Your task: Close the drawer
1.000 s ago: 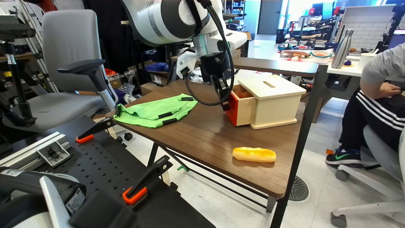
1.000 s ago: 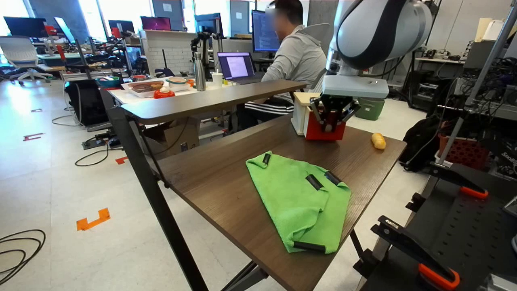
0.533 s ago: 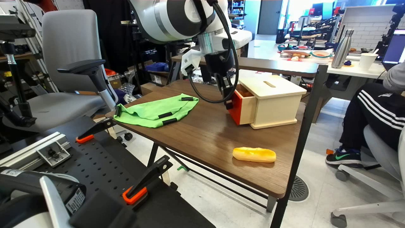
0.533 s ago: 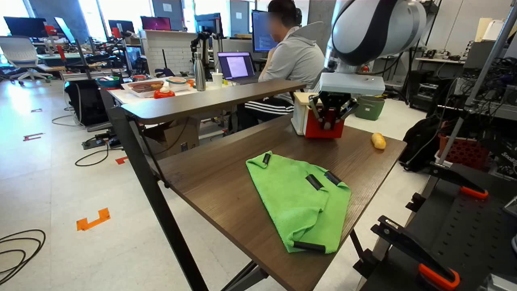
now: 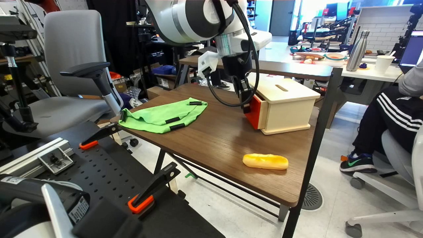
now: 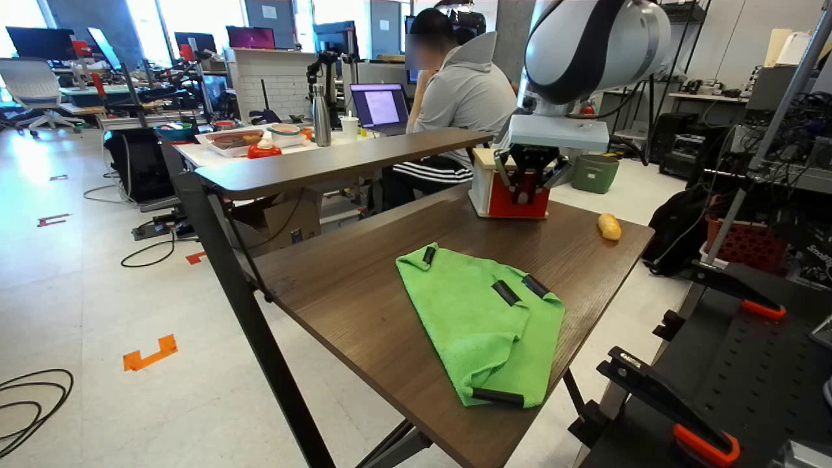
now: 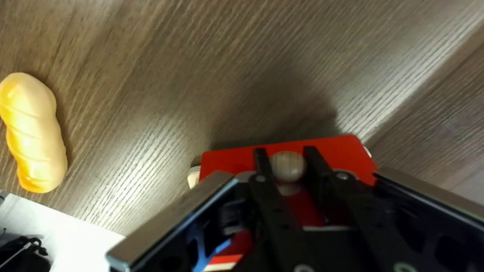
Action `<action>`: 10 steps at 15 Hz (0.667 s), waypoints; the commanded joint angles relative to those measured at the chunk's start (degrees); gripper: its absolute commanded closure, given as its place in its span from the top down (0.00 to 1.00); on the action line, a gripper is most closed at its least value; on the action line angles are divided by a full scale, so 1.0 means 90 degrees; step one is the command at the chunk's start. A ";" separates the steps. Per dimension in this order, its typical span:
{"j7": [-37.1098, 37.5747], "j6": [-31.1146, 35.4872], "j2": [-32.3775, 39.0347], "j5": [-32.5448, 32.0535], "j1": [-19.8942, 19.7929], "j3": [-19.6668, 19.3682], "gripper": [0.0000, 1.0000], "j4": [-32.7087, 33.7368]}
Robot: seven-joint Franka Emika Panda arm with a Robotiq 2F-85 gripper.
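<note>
The drawer is orange-red in front and sits almost fully inside the cream-white box; a narrow strip of its pale side still sticks out. Its red front also shows in an exterior view and in the wrist view. A round wooden knob is at the middle of the front. My gripper has its two black fingers closed on either side of this knob. In both exterior views the gripper is at the drawer front, and in the first its fingers hide the knob.
A yellow bread-like object lies near the table's front edge. A green cloth with black strips lies on the brown table. A raised shelf runs behind the box, and a dark post stands beside the table. A person sits behind.
My gripper has moved toward the box together with the drawer. The drawer has slid most of the way in, and its inside no longer shows. The seated person has shifted.
</note>
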 commanded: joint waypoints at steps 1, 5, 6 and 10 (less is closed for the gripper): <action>-0.0020 -0.0057 0.0149 0.0165 -0.0244 -0.0011 0.07 0.0501; -0.0109 -0.0067 0.0252 0.0341 -0.0395 0.0061 0.07 0.0687; -0.0116 -0.0077 0.0278 0.0373 -0.0413 0.0062 0.52 0.0723; -0.0111 -0.0247 0.0278 0.0382 -0.0461 0.0049 0.73 0.0744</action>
